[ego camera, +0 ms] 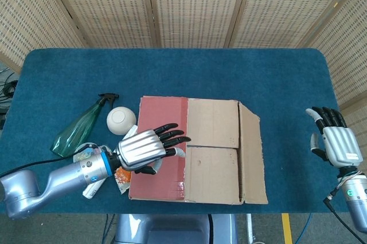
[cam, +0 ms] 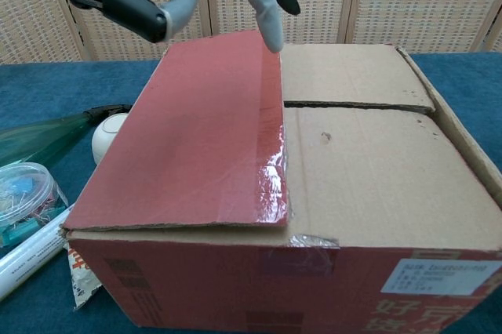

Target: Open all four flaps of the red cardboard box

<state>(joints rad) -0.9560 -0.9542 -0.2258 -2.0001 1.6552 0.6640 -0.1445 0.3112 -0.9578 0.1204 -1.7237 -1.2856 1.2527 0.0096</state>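
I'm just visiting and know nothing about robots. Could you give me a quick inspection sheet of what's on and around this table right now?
Surface: blue-carpeted table.
Job's things: red cardboard box; its red flap lies flat on top, the right flap looks slightly raised, and two brown inner flaps are closed.
Clutter: green spray bottle, white bowl, white tube, clear tub of small items, orange wrapper, all left of the box.
Hands: left hand spread over the red flap, holding nothing; right hand open, off the table's right edge.
Cables: black cable by the right arm.
Surroundings: woven screen panels behind.
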